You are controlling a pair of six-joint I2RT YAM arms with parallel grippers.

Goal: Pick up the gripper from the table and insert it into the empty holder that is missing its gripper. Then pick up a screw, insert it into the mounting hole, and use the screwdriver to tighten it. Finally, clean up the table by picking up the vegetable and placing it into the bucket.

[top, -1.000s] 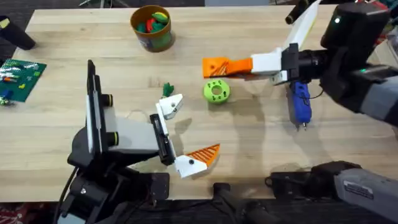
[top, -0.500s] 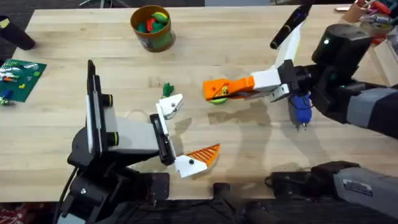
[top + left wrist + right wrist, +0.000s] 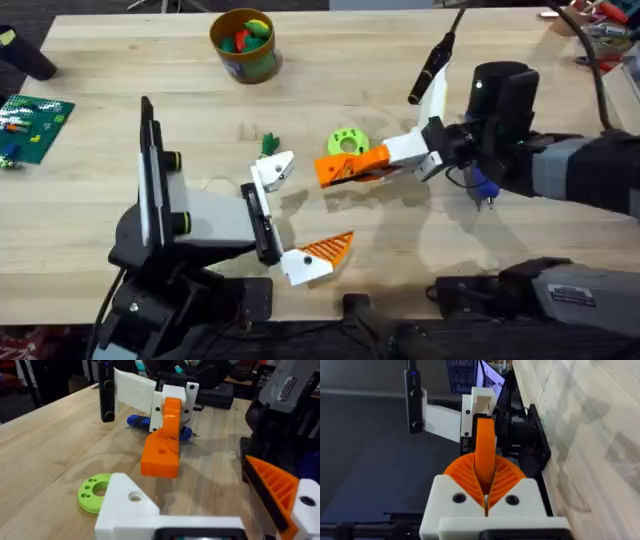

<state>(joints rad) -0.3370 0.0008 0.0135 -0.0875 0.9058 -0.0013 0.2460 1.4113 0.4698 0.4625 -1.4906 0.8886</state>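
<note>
My right gripper (image 3: 365, 162) is shut on the loose orange gripper (image 3: 343, 168), its ribbed pads (image 3: 506, 474) clamped on it (image 3: 485, 452). It hangs just right of my left gripper (image 3: 300, 212), which is open: a white tipless holder (image 3: 275, 170) and an orange-tipped finger (image 3: 325, 250). The mounting hole (image 3: 135, 496) shows in the holder's face. The held piece (image 3: 161, 455) points at the holder. The blue screwdriver (image 3: 484, 186) lies partly under the right arm. A green vegetable (image 3: 268, 146) lies beside the holder. The bucket (image 3: 243, 45) stands far back. The screw is out of view.
A lime-green disc with holes (image 3: 347, 139) lies just behind the held piece. A green circuit board (image 3: 30, 125) sits at the left edge, with a black object (image 3: 25, 55) behind it.
The right gripper has carried the orange piece left and toward the front, closer to the left gripper's holder, uncovering the lime disc. The left arm has not moved.
</note>
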